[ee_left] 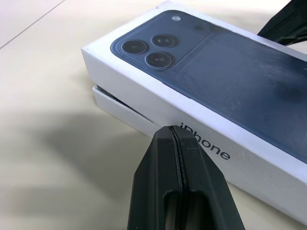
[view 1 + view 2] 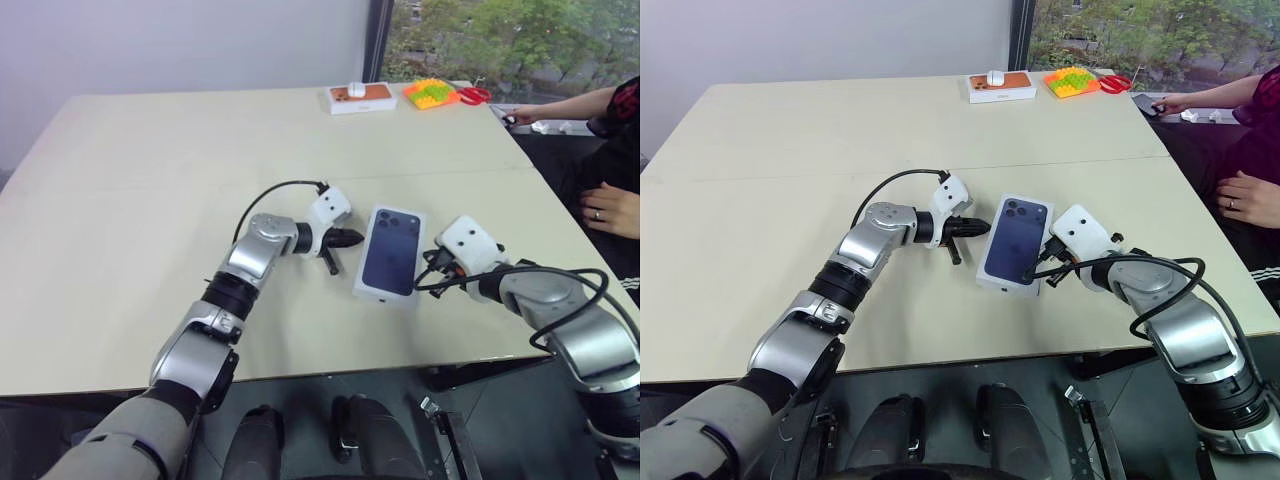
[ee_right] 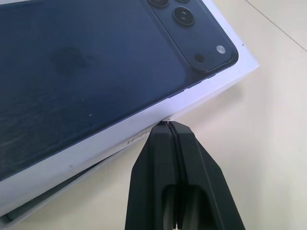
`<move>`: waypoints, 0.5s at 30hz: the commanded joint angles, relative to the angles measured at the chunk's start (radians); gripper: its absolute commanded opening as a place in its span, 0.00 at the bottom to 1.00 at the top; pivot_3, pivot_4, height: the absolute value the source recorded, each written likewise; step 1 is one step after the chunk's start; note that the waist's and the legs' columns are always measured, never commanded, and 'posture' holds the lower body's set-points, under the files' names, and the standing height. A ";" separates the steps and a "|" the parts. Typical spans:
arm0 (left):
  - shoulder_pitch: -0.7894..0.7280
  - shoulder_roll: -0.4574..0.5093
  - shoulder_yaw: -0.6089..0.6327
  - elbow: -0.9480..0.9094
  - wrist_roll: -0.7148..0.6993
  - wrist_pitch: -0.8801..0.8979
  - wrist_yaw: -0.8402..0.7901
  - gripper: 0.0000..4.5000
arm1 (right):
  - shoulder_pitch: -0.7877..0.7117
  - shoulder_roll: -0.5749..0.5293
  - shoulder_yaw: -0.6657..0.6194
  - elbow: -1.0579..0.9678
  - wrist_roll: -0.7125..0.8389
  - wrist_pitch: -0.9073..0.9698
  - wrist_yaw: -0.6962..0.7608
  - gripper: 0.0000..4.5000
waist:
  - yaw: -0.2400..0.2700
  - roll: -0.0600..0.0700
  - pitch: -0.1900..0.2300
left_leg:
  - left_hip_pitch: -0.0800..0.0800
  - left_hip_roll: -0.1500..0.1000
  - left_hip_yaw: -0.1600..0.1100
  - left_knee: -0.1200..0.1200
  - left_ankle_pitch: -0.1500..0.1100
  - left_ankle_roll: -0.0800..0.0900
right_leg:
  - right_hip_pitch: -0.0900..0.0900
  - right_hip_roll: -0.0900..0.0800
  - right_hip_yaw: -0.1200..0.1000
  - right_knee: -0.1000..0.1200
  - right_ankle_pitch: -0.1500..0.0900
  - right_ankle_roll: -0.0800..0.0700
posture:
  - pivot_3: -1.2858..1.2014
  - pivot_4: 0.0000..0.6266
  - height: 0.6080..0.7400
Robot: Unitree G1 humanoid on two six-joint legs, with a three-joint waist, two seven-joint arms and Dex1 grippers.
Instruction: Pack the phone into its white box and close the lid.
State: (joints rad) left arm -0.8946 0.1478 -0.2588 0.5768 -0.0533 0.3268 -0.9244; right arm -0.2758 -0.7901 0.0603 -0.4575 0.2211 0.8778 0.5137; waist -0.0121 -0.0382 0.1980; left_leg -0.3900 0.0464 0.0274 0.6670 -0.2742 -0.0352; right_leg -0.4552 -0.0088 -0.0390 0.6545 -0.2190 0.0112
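Now both closed hands, left hand [image 2: 345, 240], right hand [image 2: 432, 268], flank lid [image 2: 392, 250].

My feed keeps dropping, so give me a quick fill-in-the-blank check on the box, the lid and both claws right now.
1. The lid sits on the white box with its printed phone picture facing ____.
2. Both the left claw and the right claw have their fingers ____.
3. A strip of the white box shows under the lid, so the lid is not fully ____.
4. The left claw's tip is at the lid's side wall, by the printed word ____.

Missing words: up; shut; down; iPhone
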 commanded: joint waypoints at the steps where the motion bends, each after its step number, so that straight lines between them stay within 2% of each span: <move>1: -0.010 -0.013 -0.008 -0.077 -0.025 0.010 -0.040 0.00 | -0.008 0.021 -0.015 -0.030 -0.001 -0.017 -0.001 0.00 | 0.000 0.000 0.000 | 0.000 0.000 0.000 0.000 0.000 0.000 | 0.000 0.000 0.000 0.000 0.000 0.000 | 0.52 0.24 1.00; 15: 0.010 0.016 -0.010 -0.105 -0.007 0.044 -0.054 0.00 | -0.030 0.040 -0.014 0.001 -0.040 -0.029 -0.002 0.00 | 0.000 0.000 0.000 | 0.000 0.000 0.000 0.000 0.000 0.000 | 0.000 0.000 0.000 0.000 0.000 0.000 | 0.52 0.24 1.00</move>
State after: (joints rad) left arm -0.8760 0.1761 -0.2627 0.5045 -0.0529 0.3814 -0.9788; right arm -0.2837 -0.7581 0.0601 -0.4359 0.1816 0.8722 0.5089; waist -0.0123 -0.0382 0.1980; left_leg -0.3900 0.0464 0.0274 0.6670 -0.2742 -0.0351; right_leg -0.4551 -0.0088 -0.0389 0.6545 -0.2190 0.0111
